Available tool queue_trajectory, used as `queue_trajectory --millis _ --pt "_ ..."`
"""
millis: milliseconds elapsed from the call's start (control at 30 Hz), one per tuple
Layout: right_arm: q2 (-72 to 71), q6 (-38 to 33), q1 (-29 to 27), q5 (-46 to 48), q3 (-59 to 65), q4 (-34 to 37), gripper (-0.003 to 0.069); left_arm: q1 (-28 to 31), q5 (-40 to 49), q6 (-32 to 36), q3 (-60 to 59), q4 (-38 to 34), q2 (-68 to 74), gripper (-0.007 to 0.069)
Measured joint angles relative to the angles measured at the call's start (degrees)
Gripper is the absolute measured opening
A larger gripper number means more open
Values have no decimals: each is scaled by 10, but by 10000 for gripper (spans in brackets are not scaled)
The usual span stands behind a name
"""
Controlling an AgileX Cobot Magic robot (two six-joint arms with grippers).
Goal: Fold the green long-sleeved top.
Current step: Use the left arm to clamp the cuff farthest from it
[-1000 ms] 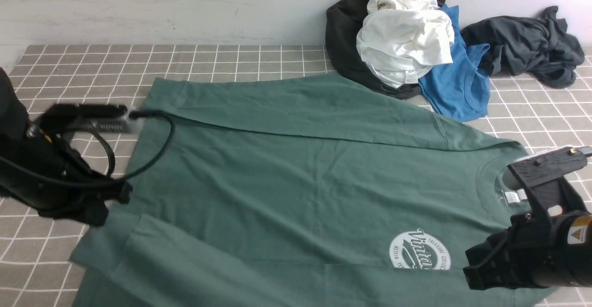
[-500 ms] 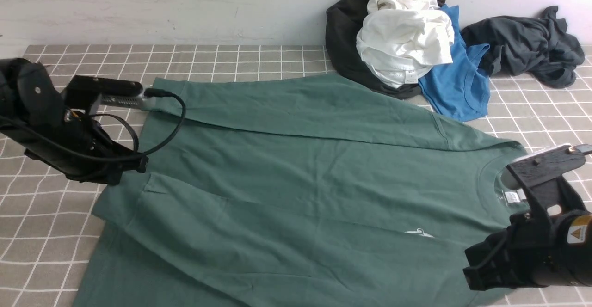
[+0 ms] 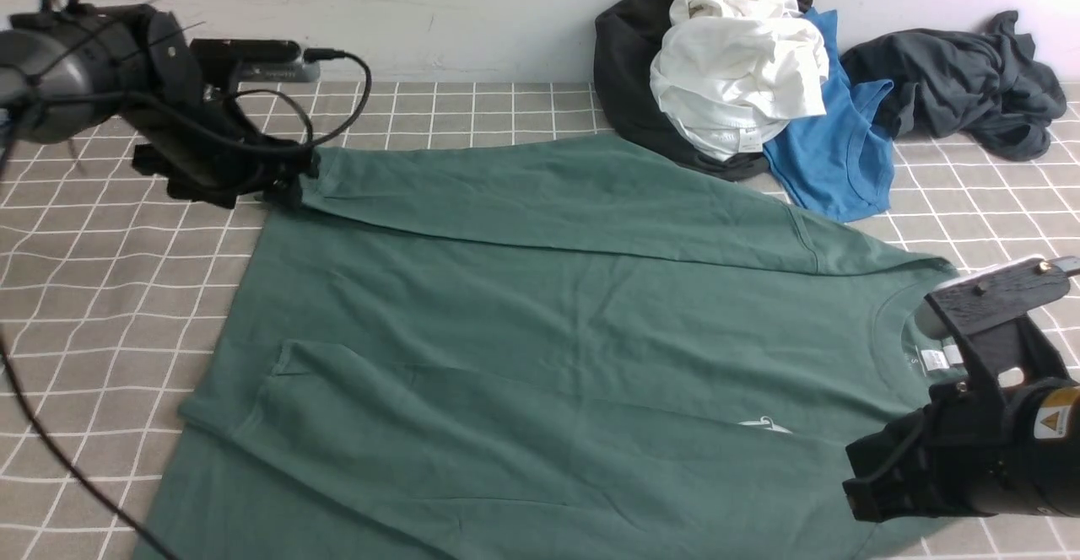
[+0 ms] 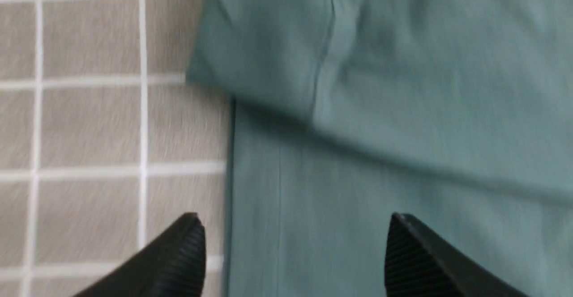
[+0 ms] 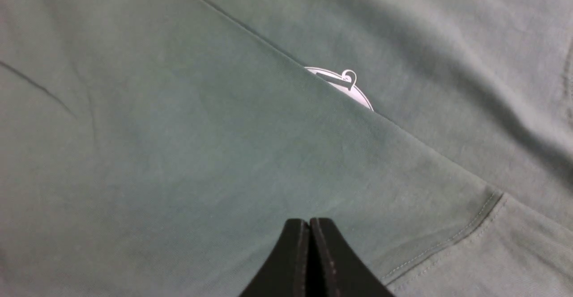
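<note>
- Left gripper (image 4: pixel 293 218) has swung away from the near-left edge up to 10 o'clock on the table. It leaves the near sleeve (image 3: pixel 506 425) draped across the chest, where it was still down by the hem a second ago.
- That sleeve now covers the chest logo (image 5: pixel 344 86) — only a white sliver peeks out.
- Fingers on the left are spread wide with nothing between them. They hover over the far-left corner of the green long-sleeved top (image 3: pixel 548 307), where the far sleeve (image 3: pixel 548 197) ends.
- Right gripper (image 5: pixel 310 225) hasn't budged at 4 o'clock. Its fingers are pressed together above the near shoulder, with no cloth visibly pinched.
- Both sleeves look folded in, but by my read pulling the far sleeve further in over the body is next — the top lies flat and fills the middle of the table.
- Grey checked tablecloth (image 3: pixel 101 307) underneath, plain pale wall (image 3: pixel 337 12) behind.
- At 1 o'clock there's a heap: white garment (image 3: pixel 742 62), blue tee (image 3: pixel 835 147), dark garments (image 3: pixel 953 79), just touching the top's far edge.
</note>
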State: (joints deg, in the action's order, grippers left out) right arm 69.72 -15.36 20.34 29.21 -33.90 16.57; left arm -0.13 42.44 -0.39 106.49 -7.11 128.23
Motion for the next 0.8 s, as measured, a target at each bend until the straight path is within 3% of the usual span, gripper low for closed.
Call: queue_trajectory --millis 267,567,633,733,767,800 --pt "0 0 0 -2 0 -23 -10 4 28 -119 182 2 141 500" --pt "0 0 0 -15 0 -27 -10 25 34 -183 224 -1 172 489" --pt "0 0 0 -21 0 -28 -10 25 35 -183 225 -1 173 456" --pt "0 0 0 -33 0 -28 -10 25 35 -183 225 0 175 327" --pt "0 0 0 -34 0 -28 -10 25 35 -183 225 0 175 316" --pt "0 0 0 -39 0 -28 -10 25 35 -182 225 0 175 218"
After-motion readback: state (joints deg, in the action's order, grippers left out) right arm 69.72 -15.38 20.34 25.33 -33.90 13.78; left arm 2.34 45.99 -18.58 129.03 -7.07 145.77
